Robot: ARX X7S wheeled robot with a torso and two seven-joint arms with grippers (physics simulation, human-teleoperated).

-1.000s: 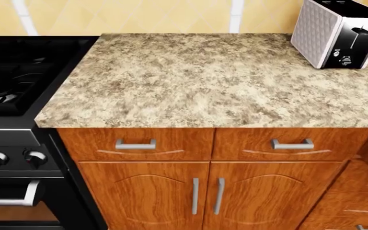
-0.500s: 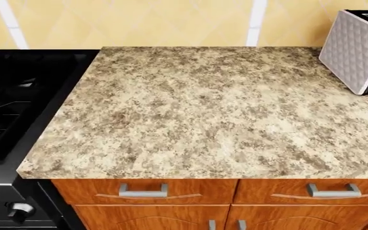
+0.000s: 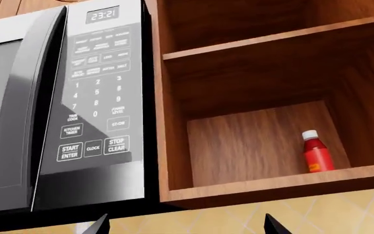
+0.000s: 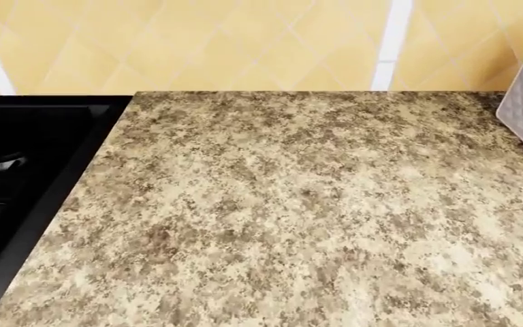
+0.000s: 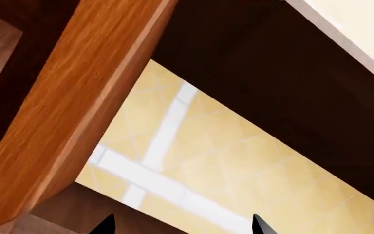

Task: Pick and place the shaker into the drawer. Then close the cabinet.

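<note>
Pincers both spread wide, holding nothing: left pincer (image 3: 185,226) faces microwave (image 3: 57,107) and shelf's red bottle (image 3: 317,152); right pincer (image 5: 181,226) faces wall tiles (image 5: 206,161).

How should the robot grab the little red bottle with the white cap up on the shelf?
Probably around the red body of the red bottle, below its narrower white cap. It stands upright near the front of the open wooden shelf, so coming straight in from the open front, gripper fingers on either side, looks easiest. A side wall stands close beside it.

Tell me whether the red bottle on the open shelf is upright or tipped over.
Upright. The red bottle stands on its base on the wooden shelf, white cap on top, beside the microwave.
</note>
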